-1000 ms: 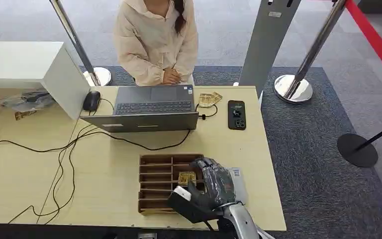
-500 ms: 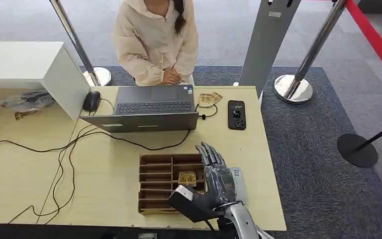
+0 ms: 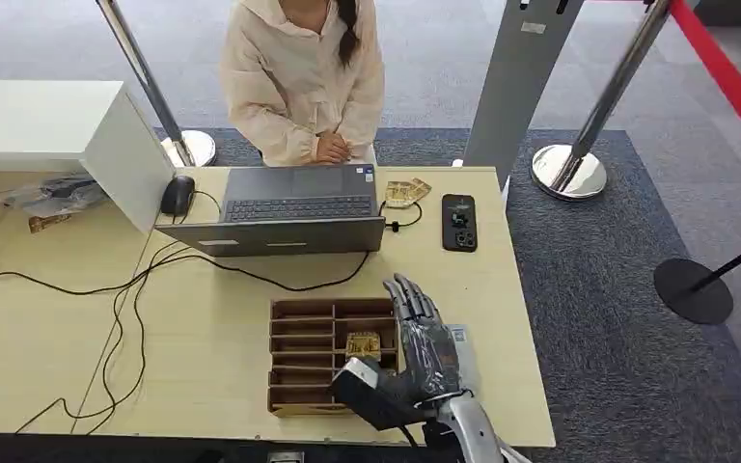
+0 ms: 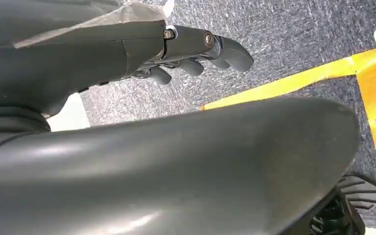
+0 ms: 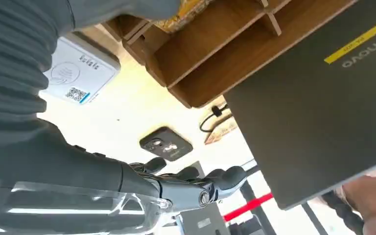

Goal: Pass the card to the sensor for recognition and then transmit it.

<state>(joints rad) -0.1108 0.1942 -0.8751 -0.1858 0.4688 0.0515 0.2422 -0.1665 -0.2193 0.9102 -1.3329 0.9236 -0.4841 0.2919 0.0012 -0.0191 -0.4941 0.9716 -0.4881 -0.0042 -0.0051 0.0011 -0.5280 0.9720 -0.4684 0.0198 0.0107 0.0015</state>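
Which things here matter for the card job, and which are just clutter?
For the job: card, wooden tray holding it, white sensor, right hand.
Lying about: laptop, phone, mouse, cables.

We see the gold patterned card (image 3: 362, 343) lying flat in a middle compartment of the brown divided tray (image 3: 301, 357).

We see the white sensor pad (image 3: 459, 347) flat on the table, just beside the tray.

Open laptop (image 3: 294, 217) at desk's (image 3: 203, 318) far edge, mouse (image 3: 177, 195) just left of it, black phone (image 3: 458, 222) right of it. Person (image 3: 301, 77) seated beyond far edge.
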